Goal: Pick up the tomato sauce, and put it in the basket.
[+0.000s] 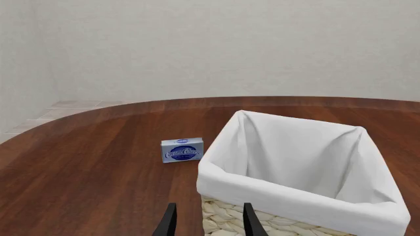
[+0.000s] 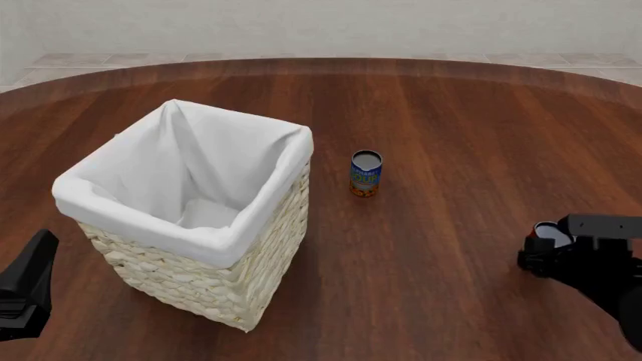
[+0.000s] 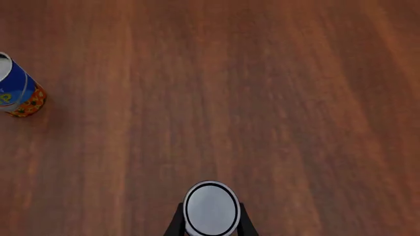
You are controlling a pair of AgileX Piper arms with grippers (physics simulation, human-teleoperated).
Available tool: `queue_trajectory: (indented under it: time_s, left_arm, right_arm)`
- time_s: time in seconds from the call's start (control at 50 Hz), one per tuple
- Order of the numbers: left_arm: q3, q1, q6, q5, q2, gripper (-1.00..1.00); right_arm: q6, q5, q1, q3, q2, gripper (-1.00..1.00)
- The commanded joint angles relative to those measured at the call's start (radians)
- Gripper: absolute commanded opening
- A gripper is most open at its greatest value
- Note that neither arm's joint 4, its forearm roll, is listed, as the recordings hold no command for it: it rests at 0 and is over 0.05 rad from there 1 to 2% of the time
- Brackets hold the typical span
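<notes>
Presently the right gripper [image 3: 211, 223] stands over the tomato sauce [image 3: 211, 208], its fingers narrow and flanking the can's sides; whether they press is not certain. In the front view the can [image 2: 546, 232] sits at about four o'clock on the table [image 2: 452, 113], well apart from the basket [image 2: 206, 226] at nine o'clock. Judged: a rigid, smooth tin of moderate weight, liable to slip; grip mid-body across the diameter. Left gripper [image 1: 208, 223] hangs spread, empty, near the basket. A blue-and-orange can [image 2: 366, 174] stands at centre.
</notes>
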Motion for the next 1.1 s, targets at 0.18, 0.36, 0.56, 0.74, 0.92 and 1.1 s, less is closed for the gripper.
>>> queue_trajectory:
  time_s: [0.18,0.36,0.56,0.74,0.92,1.1]
  left_arm:
    - [0.0,0.0,0.0,0.0,0.0,1.0]
    - [0.0,0.0,0.0,0.0,0.0,1.0]
    - [0.0,0.0,0.0,0.0,0.0,1.0]
    - [0.0,0.0,0.0,0.0,0.0,1.0]
    - [0.0,0.0,0.0,0.0,0.0,1.0]
    - [0.0,0.0,0.0,0.0,0.0,1.0]
  right_arm:
    - [0.011,0.168,0.018,-0.049,-0.192,-1.0]
    - [0.013,0.242,0.05,-0.09,-0.258,-1.0]
    - [0.003,0.322,0.105,-0.16,-0.308,-1.0]
    - [0.013,0.365,0.169,-0.215,-0.336,-1.0]
    - [0.02,0.405,0.235,-0.281,-0.364,-1.0]
    - [0.031,0.43,0.31,-0.352,-0.356,-1.0]
